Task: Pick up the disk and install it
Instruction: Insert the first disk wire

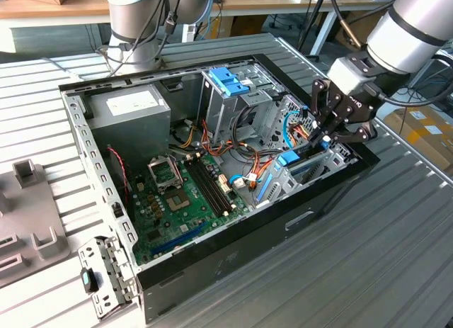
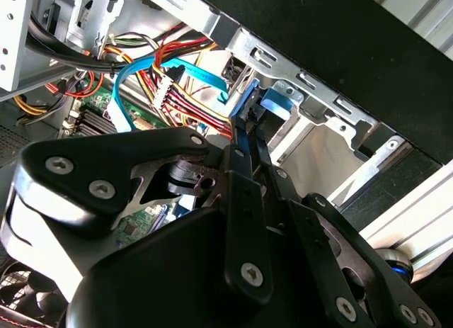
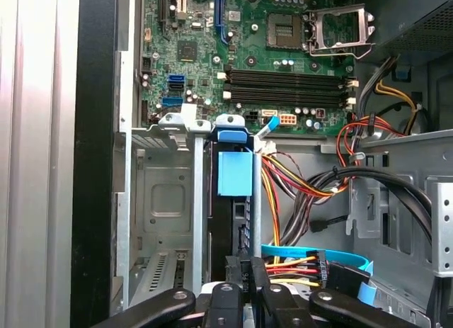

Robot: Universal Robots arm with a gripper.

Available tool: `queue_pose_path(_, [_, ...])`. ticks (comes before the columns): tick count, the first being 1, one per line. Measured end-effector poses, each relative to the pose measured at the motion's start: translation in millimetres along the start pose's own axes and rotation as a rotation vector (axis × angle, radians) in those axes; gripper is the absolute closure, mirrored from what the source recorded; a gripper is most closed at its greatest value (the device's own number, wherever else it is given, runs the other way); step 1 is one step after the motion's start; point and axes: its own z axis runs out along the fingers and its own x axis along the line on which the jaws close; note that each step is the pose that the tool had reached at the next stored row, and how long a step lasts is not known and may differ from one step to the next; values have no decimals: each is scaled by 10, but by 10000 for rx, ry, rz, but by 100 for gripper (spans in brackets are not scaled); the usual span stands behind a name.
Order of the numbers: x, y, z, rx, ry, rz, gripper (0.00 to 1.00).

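The disk (image 1: 290,159) stands on edge in the drive cage at the exterior view's right end of the open computer case (image 1: 283,225). Its blue carrier rail (image 3: 234,173) and dark narrow edge (image 3: 237,229) sit between the cage's metal walls. My gripper (image 1: 324,139) hangs directly over the outer end of the disk. In both wrist views the black fingers (image 3: 260,282) sit close together on the blue rail (image 2: 246,94), so the gripper (image 2: 249,133) looks shut on the disk's end.
Beside the cage run red, yellow and blue cables (image 3: 297,193). The green motherboard (image 1: 180,200) covers part of the case floor. A grey power-supply box (image 1: 131,108) and a light-blue latch on a metal cage (image 1: 230,80) stand at the back. Grey fixtures (image 1: 28,215) lie on the table.
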Motion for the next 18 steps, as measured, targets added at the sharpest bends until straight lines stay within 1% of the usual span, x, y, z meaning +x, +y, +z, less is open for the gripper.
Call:
queue_pose_path(13, [-16,6,26,-1,0,0,83])
queue_pose_path(18, [-10,5,65,-12,-1,1,83])
